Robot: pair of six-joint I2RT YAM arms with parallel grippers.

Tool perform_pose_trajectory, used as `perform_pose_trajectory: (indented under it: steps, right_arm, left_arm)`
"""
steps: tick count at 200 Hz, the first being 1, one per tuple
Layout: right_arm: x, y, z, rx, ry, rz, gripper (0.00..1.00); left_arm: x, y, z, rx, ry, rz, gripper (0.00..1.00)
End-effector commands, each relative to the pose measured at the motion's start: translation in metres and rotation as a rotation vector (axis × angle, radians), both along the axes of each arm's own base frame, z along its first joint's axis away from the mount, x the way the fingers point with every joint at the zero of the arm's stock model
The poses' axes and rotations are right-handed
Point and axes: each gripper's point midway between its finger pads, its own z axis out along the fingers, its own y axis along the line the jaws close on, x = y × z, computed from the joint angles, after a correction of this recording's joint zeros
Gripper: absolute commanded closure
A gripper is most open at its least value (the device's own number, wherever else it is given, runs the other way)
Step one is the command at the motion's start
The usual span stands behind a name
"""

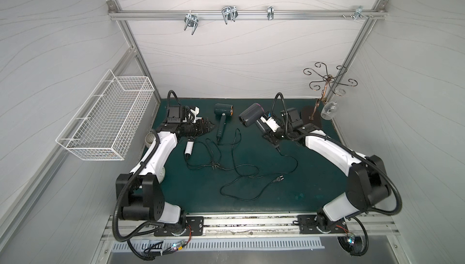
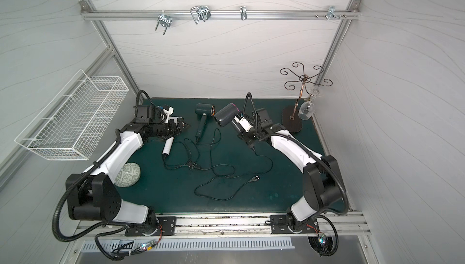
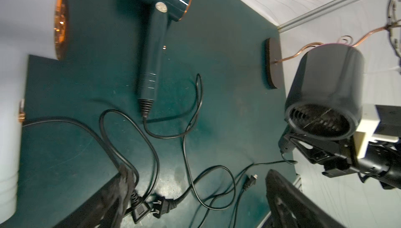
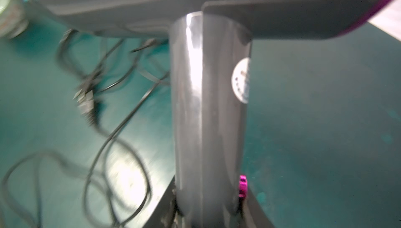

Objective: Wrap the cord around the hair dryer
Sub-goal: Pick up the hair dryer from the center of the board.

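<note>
Right wrist view: the right tool (image 4: pixel 209 207) grips the grey hair dryer (image 4: pixel 206 96) by its handle (probably so the cord (image 1: pixel 297 164) trails free for wrapping); the left tool (image 1: pixel 210 125) gapes wide, well apart from that dryer.

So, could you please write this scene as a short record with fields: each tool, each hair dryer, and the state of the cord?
right tool: shut on the handle of the grey hair dryer, which is held up off the green mat
left tool: open, empty, close to the teal hair dryer
teal hair dryer: lying on the mat, not gripped
white hair dryer: lying on the mat, partly under the left arm
cord: trails loose from the grey handle onto the mat; no turn wound yet
</note>
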Motion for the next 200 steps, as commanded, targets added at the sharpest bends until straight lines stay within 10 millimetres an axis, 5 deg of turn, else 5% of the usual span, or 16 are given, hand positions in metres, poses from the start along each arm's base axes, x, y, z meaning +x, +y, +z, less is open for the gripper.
perform_pose_trajectory:
  steps: [1,40,84,200]
  right_arm:
    - [-0.028,0.007,0.029,0.015,-0.155,0.201,1.00]
    - [-0.072,0.004,0.037,-0.036,-0.205,0.363,1.00]
    - [-0.098,0.013,0.042,-0.064,-0.230,0.491,1.00]
    - [-0.108,0.050,0.047,-0.086,-0.251,0.589,1.00]
  left_arm:
    - [-0.013,-0.020,0.047,-0.112,-0.118,-0.100,0.02]
    - [-0.038,-0.050,0.071,-0.272,-0.187,-0.262,0.02]
    - [-0.072,-0.085,0.080,-0.317,-0.195,-0.453,0.02]
    - [-0.100,-0.112,0.073,-0.254,-0.164,-0.553,0.02]
